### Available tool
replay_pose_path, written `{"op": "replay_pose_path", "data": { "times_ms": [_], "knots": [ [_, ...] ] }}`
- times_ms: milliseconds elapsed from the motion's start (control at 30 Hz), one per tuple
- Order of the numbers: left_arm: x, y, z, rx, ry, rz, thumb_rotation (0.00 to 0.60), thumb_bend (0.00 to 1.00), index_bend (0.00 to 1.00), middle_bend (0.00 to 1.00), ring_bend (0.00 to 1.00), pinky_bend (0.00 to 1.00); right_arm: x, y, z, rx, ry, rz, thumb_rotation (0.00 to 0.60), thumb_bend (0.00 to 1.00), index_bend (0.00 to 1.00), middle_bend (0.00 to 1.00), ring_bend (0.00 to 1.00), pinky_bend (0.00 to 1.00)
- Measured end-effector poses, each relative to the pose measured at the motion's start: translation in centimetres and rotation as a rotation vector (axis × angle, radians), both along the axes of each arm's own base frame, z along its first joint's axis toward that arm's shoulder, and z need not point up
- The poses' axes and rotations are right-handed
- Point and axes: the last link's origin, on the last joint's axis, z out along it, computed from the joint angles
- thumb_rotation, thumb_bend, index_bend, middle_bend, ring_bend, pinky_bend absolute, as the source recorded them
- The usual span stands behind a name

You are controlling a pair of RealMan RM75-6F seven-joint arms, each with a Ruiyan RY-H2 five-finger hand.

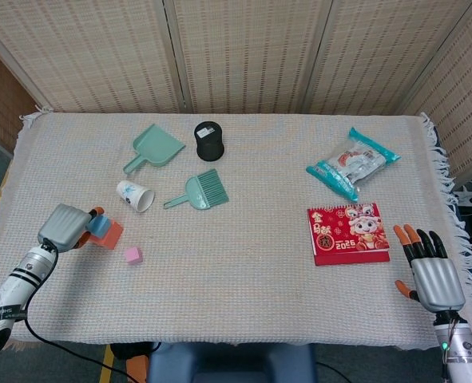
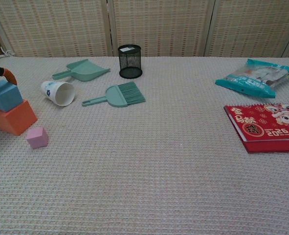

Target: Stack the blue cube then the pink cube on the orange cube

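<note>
A blue cube (image 2: 5,95) sits tilted atop an orange cube (image 2: 12,117) at the table's left edge. A smaller pink cube (image 2: 37,137) lies just right of them, slightly nearer.

Grey-shelled left hand (image 1: 63,225) and right hand (image 1: 435,276); black fingers (image 1: 420,243) tipped orange; silver ringed wrists behind, trailing black cable.

paper cup (image 1: 135,195) behind cubes, brush (image 1: 199,191) beyond
</note>
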Motion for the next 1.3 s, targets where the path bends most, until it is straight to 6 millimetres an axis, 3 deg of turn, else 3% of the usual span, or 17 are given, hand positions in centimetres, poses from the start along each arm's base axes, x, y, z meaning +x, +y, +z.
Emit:
{"op": "replay_pose_path", "data": {
  "times_ms": [667, 967, 1133, 1300],
  "knots": [
    [0.0, -1.0, 0.5, -0.005, 0.008, 0.027, 0.600, 0.41, 0.14, 1.00, 1.00, 1.00, 0.0, 0.1, 0.0, 0.002, 0.002, 0.000, 0.600, 0.09, 0.00, 0.00, 0.00, 0.00],
    [0.3, -4.5, 1.0, -0.037, -0.103, 0.028, 0.600, 0.41, 0.13, 1.00, 1.00, 1.00, 0.1, 0.1, 0.0, 0.002, -0.003, 0.008, 0.600, 0.09, 0.00, 0.00, 0.00, 0.00],
    [0.7, -6.6, 0.0, -0.119, -0.161, -0.005, 0.600, 0.41, 0.15, 1.00, 1.00, 1.00, 0.4, 0.3, 0.2, 0.000, -0.019, 0.030, 0.600, 0.09, 0.00, 0.00, 0.00, 0.00],
    [0.0, -7.0, -1.9, -0.150, -0.134, -0.053, 0.600, 0.41, 0.15, 1.00, 1.00, 1.00, 1.0, 0.7, 0.5, 0.031, -0.103, 0.076, 0.600, 0.09, 0.00, 0.00, 0.00, 0.00]
  ]
}}
